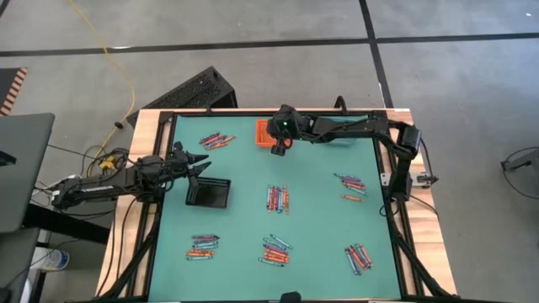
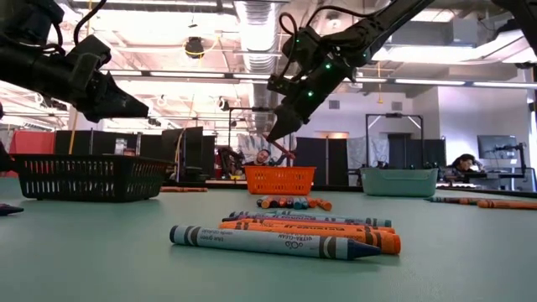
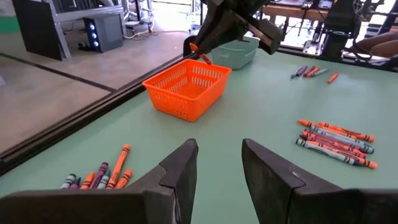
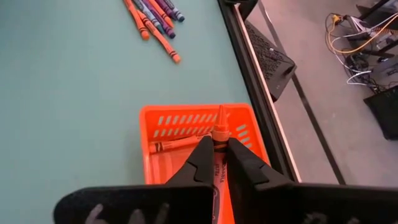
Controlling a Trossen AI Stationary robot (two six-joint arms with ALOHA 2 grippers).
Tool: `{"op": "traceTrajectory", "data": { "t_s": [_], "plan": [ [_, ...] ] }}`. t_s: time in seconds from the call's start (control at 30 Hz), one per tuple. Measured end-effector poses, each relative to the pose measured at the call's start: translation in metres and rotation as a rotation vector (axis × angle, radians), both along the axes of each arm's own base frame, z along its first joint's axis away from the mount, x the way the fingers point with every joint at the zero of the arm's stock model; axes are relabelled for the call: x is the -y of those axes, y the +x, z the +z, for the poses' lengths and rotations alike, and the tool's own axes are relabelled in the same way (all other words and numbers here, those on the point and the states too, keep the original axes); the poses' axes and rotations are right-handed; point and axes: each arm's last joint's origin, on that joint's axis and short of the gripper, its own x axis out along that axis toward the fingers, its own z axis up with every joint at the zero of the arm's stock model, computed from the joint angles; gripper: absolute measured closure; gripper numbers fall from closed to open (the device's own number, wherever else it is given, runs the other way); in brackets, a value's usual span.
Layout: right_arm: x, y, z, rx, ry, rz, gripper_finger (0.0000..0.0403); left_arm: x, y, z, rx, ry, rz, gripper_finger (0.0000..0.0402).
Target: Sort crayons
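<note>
Clearly we are early in the sort: one crayon already lies in the orange bin, while many piles remain scattered across the green table. Our right gripper hangs over that bin, its fingers narrow around an orange crayon; the pinch may be loosening, we judge. That crayon's long axis runs across the fingers, its tip uppermost, its blunt end slanting down toward the bin. Our left gripper waits beside the black bin, fingers parted and holding nothing. The teal bin looks unused.
</note>
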Motion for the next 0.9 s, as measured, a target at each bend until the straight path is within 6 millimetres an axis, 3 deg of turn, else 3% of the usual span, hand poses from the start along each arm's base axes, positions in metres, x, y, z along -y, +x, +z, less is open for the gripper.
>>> {"op": "traceTrajectory", "data": {
  "t_s": [0.17,0.3,0.5,0.63,0.77,0.9],
  "plan": [
    [0.001,-0.001,0.0,-0.017,-0.025,-0.038,0.0372,0.0,0.0,0.0,-0.001,0.0,0.0,0.0286],
    [-0.005,-0.01,0.012,-0.04,-0.001,-0.054,0.0372,0.0,0.0,0.0,-0.004,-0.001,0.0,0.0286],
    [-0.024,-0.046,0.053,-0.04,0.16,-0.13,0.0372,0.0,0.0,-0.002,-0.017,-0.006,-0.001,0.0286],
    [-0.046,-0.073,0.067,-0.112,0.366,-0.161,0.0372,0.0,0.0,-0.002,-0.021,-0.012,-0.005,0.0286],
    [-0.074,-0.09,0.058,-0.191,0.5,-0.242,0.0372,0.0,0.0,-0.002,-0.022,-0.012,-0.005,0.0286],
    [-0.106,-0.101,0.028,-0.284,0.574,-0.294,0.0372,0.0,0.0,-0.003,-0.022,-0.029,-0.002,0.0286]
  ]
}}
